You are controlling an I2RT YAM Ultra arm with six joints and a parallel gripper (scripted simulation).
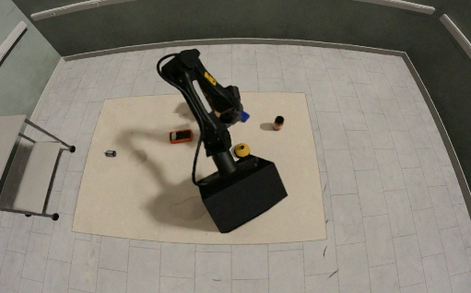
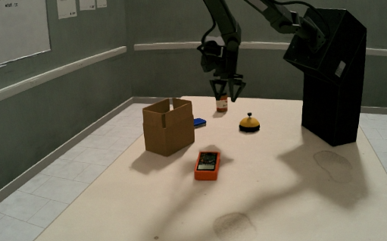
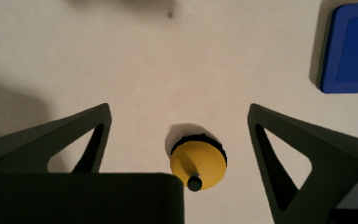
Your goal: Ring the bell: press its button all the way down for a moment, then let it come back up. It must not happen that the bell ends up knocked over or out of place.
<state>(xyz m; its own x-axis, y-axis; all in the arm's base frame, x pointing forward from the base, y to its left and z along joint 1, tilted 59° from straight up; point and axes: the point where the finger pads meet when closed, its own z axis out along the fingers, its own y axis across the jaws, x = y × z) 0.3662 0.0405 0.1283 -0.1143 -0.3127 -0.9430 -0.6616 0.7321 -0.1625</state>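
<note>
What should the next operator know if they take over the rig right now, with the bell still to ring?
Claw: open wide, holding nothing, raised well above the table.
Bell: yellow dome on a black base, upright on the cream mat, near the arm's black pedestal. In the wrist view it sits between the fingers, far below them. Its button looks up and untouched.
Nearby: cardboard box, orange meter, blue block, small bottle.
Not yet done: alignment over the bell.
Left: move over the bell, come down on the button, press fully, hold briefly, lift off.
</note>
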